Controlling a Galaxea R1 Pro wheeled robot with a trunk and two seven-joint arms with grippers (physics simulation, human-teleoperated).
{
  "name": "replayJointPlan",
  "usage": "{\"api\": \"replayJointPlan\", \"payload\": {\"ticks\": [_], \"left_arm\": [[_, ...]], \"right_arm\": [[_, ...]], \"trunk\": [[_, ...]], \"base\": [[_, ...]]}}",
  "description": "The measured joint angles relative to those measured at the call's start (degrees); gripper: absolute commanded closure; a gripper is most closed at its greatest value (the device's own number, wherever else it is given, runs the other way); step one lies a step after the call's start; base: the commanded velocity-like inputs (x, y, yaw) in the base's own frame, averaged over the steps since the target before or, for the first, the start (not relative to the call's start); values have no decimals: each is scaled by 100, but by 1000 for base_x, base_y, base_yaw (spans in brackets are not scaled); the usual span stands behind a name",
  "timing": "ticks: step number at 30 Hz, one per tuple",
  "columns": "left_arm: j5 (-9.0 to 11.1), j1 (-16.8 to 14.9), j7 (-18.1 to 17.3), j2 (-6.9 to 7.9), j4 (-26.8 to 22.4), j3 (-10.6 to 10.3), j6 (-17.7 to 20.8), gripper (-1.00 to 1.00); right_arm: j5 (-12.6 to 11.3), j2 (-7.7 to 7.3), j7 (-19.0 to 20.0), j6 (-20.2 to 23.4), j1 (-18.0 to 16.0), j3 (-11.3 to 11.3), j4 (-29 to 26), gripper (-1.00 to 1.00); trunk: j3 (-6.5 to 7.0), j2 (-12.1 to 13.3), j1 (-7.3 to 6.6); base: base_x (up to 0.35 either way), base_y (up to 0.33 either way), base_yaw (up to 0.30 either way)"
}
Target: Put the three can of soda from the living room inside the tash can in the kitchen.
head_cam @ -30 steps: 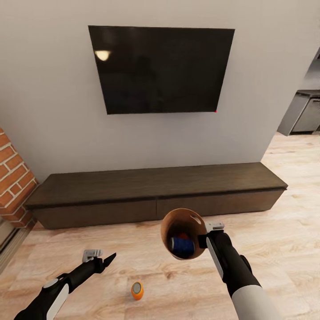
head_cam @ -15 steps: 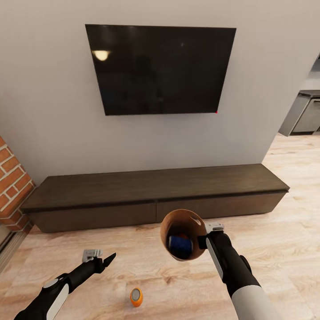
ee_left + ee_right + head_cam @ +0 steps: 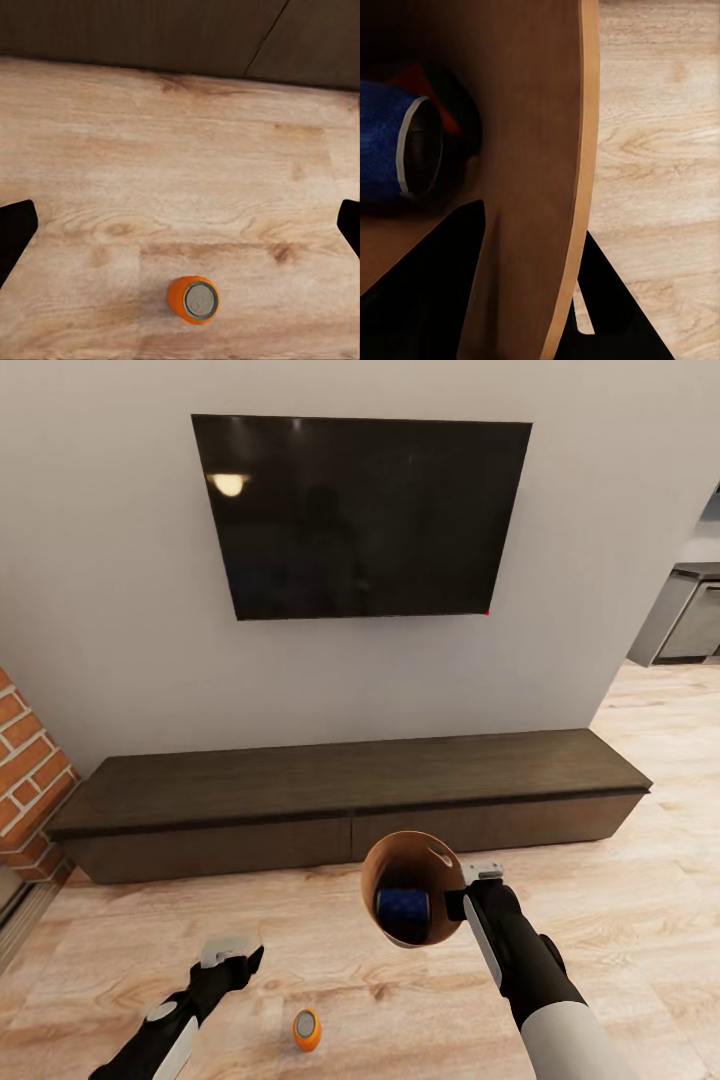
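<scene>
Your right gripper [image 3: 462,902] grips the bin [image 3: 412,888], 1 blue can [image 3: 403,907] inside.
Left gripper [image 3: 243,962], jaws spread, hangs over 1 orange can [image 3: 193,299] on the floor [image 3: 180,172].

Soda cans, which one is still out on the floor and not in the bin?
The orange can, standing alone on the wood floor beside the left pincer. The blue can already lies inside the bin that the right pincer holds.
</scene>
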Motion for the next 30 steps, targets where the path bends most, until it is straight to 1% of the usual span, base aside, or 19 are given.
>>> {"api": "replayJointPlan", "payload": {"ticks": [2,3,5,7,10,14,16,30], "left_arm": [[-150,-1,263,-109,108,-61,-133,-100],[-289,-1,439,-211,178,-101,-234,-100],[-400,-2,559,-299,224,-125,-303,-100],[-545,-2,717,-416,256,-157,-394,-100],[-577,-3,753,-441,251,-163,-430,-100],[-596,-3,766,-452,248,-168,-856,-100],[-598,-3,767,-453,248,-168,-940,-100],[-590,-3,759,-454,248,-168,-1011,-100]], "right_arm": [[-2,0,0,1,0,-2,1,100],[-1,0,-1,1,0,-4,0,100],[6,0,-1,2,0,-5,2,100],[0,0,-1,2,0,-13,6,100],[2,0,-1,2,0,-15,7,100],[-1,0,-1,2,3,-11,8,100],[3,0,-1,3,6,-9,8,100],[2,0,-1,3,1,-7,5,100]], "trunk": [[0,0,0],[0,0,0],[0,0,0],[0,0,0],[0,0,0],[0,0,0],[-4,0,0],[-123,0,0]], "base": [[0,0,0],[0,0,0],[0,0,0],[0,0,0],[0,0,0],[0,0,0],[0,0,0],[0,0,0]]}}
